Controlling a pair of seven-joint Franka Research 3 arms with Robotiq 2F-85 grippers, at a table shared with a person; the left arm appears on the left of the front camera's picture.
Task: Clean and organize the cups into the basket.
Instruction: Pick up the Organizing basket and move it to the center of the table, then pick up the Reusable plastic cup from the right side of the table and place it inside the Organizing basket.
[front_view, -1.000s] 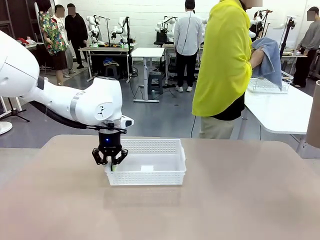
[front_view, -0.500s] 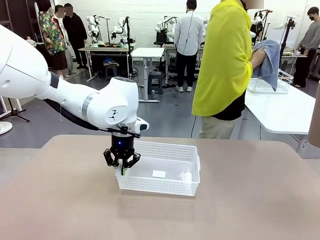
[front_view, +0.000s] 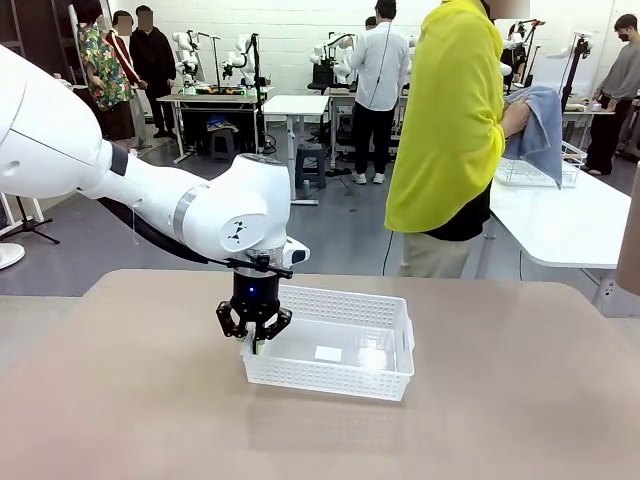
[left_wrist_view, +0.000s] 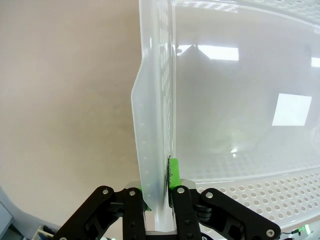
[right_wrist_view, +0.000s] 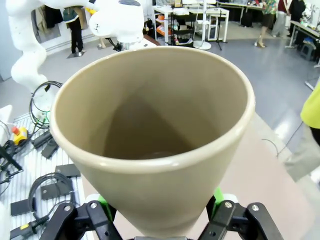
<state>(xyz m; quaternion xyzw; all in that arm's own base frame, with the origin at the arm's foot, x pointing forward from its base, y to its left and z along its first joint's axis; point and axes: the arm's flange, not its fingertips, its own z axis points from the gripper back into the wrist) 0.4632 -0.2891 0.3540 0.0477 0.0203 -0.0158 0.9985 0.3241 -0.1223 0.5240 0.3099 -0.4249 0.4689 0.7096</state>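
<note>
The white perforated basket (front_view: 345, 298) sits mid-table, slightly skewed. My left gripper (front_view: 255, 338) hangs over its left end, shut on that end wall. In the left wrist view the thin wall (left_wrist_view: 155, 125) runs up between the green pads, with my left gripper (left_wrist_view: 159, 192) clamped on it; inside the basket only a small white label shows. My right gripper (right_wrist_view: 161, 200) is shut around a tan cup (right_wrist_view: 150, 125), its open mouth facing the camera. A tan edge of that cup (front_view: 630, 240) shows at the far right of the front view.
A person in a yellow top (front_view: 450, 120) stands beyond the table's far edge, turned to a white side table (front_view: 560, 215), holding a grey-blue cloth (front_view: 540, 125) over a wire rack (front_view: 535, 172). Bare tan tabletop (front_view: 500, 420) surrounds the basket.
My left gripper has dragged the basket to the right and a little toward the near edge, turning it slightly. The cup at the right edge has barely moved.
</note>
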